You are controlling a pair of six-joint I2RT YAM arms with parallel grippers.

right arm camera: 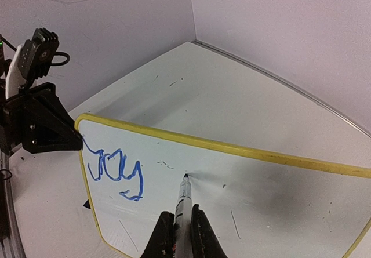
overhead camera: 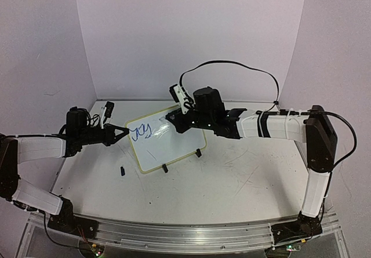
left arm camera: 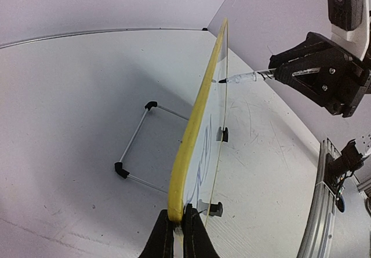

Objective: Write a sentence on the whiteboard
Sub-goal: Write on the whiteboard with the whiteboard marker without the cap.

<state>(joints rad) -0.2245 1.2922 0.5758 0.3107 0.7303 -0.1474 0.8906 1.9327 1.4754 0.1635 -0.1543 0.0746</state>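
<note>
Whiteboard point(overhead camera: 168, 145): propped on the table point(overhead camera: 249, 182), centre-left of the top view, between the two arms, resting on two black clip feet point(overhead camera: 165, 167) along its lower edge.
Left gripper point(left arm camera: 178, 226): pinched tight on the yellow frame at the board's left end, near the upper corner, bracing it from the side.
Right gripper point(right arm camera: 182, 229): clamped on the marker point(right arm camera: 183, 197), with the barrel running straight out between the fingers toward the board.
Marker tip: right at the white face near mid-board, seemingly touching, just right of the blue writing point(right arm camera: 116, 174).
Key relation: bare face lying to the right of the tip in the right wrist view, and the written part to the left, beside the left gripper. Right arm nearer the bare stretch, left arm out at the far end.
Long axis: from lower left up toward the right in the top view; straight across the frame in the right wrist view.
Facing: leaning back, face turned up and toward the lower right of the top view, meeting the marker nearly head-on; edge-on in the left wrist view.
Behind the board: thin wire stand point(left arm camera: 136, 148) splayed on the table.
Next stroke, as a judgement: mainly down the board, across the long axis, with light pressure. Too hard a push could rock the board back against the pinch and the stand.
</note>
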